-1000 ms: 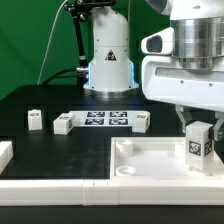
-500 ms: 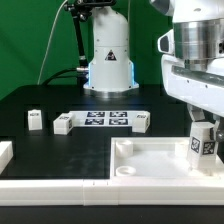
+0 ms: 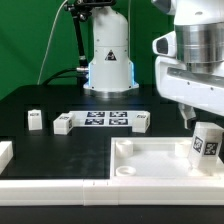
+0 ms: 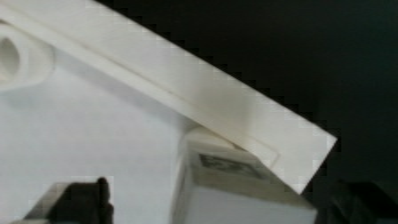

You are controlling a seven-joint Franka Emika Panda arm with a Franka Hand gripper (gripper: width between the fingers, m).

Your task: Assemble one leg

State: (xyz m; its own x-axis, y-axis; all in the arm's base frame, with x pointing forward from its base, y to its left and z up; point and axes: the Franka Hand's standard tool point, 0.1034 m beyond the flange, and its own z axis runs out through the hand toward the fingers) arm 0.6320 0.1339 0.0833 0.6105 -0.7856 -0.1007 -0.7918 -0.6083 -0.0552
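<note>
Straddling: the claw (image 3: pixel 203 130) has one dark finger (image 4: pixel 73 201) on each side of the leg (image 3: pixel 206 143); I cannot tell whether it is pinching the leg.
Leg: tilted, tag showing, at the end of the white tray-like piece (image 3: pixel 150 160) on the exterior view's right.
Bench (image 3: pixel 40 98): black; the marker board (image 3: pixel 103 120) lies well apart from the claw.

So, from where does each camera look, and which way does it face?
Exterior view: off the arm, near table height, facing the arm's white base across the black table; wrist and jaws show.
Wrist view: on the wrist, looking down past the dark jaws.
Both show the small white stubby plastic leg between the jaws and the large white square tray-like piece.
</note>
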